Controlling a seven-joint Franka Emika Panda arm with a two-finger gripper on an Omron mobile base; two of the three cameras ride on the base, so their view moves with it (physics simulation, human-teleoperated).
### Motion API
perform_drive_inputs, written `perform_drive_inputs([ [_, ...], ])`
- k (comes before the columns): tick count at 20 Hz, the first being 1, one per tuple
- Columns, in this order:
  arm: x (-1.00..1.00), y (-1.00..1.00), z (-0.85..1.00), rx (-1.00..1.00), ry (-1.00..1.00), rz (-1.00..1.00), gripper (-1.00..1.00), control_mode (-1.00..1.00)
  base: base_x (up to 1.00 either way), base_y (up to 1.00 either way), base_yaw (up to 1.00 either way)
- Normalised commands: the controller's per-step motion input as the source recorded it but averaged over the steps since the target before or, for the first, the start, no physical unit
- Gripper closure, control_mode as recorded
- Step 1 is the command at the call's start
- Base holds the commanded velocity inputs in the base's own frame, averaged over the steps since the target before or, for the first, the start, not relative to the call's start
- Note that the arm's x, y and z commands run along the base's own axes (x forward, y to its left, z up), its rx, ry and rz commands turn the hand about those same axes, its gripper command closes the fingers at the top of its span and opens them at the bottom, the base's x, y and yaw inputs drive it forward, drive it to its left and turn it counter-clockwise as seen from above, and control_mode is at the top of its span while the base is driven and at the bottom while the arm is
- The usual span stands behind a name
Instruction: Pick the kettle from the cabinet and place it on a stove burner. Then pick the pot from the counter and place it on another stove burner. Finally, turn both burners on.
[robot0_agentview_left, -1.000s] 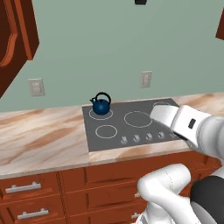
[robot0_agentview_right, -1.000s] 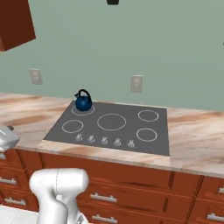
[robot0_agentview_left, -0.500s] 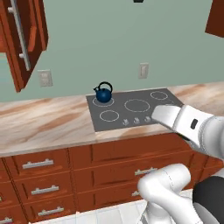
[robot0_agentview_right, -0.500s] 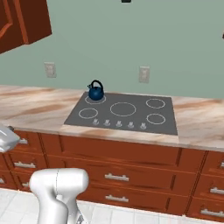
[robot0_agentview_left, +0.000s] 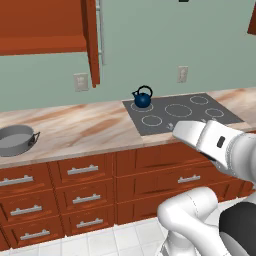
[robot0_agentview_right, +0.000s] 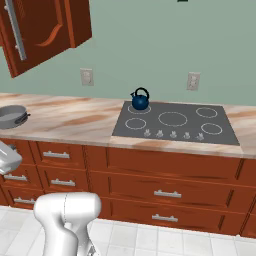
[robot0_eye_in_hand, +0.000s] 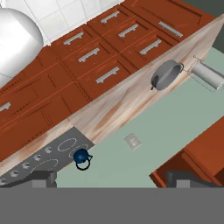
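The small dark-blue kettle (robot0_agentview_left: 142, 98) (robot0_agentview_right: 140, 100) (robot0_eye_in_hand: 81, 157) stands upright on the back-left burner of the dark cooktop (robot0_agentview_left: 186, 116) (robot0_agentview_right: 175, 122). Far to the left, the wide grey pot (robot0_agentview_left: 15, 140) (robot0_agentview_right: 11, 116) (robot0_eye_in_hand: 165, 75) rests lidless on the marble counter (robot0_agentview_left: 85, 127) (robot0_agentview_right: 70, 117). Above the counter hangs the reddish-brown cabinet (robot0_agentview_left: 42, 30) with its door (robot0_agentview_right: 45, 27) swung open. My gripper (robot0_eye_in_hand: 112, 180) is open with nothing between its fingertips (robot0_eye_in_hand: 41, 178), well back from the counter. A white arm link (robot0_agentview_left: 210, 140) crosses in front of the cooktop's front edge.
A row of small grey knobs (robot0_agentview_right: 172, 134) lines the cooktop front. Wall outlets (robot0_agentview_left: 80, 81) (robot0_agentview_left: 182, 74) sit on the green wall. A white paper-towel roll (robot0_eye_in_hand: 208, 74) stands beyond the pot. Drawers with silver handles (robot0_agentview_left: 82, 170) run below the counter.
The whole picture has shifted: the base has driven back and left, bringing the pot and the open cabinet into view. The kettle stays on its burner. The gripper remains open.
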Motion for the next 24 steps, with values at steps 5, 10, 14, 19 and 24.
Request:
perform_drive_inputs([
  [5,0.00,0.00,0.00,0.00,0.00,0.00,-1.00,1.00,-0.39,0.76,-0.06],
  [10,0.00,0.00,0.00,0.00,0.00,0.00,-1.00,1.00,-0.20,0.73,-0.07],
  [14,0.00,0.00,0.00,0.00,0.00,0.00,-1.00,1.00,0.06,0.80,-0.09],
  [19,0.00,0.00,0.00,0.00,0.00,0.00,-1.00,1.00,0.19,0.81,-0.09],
  [24,0.00,0.00,0.00,0.00,0.00,0.00,-1.00,1.00,0.41,0.67,-0.09],
])
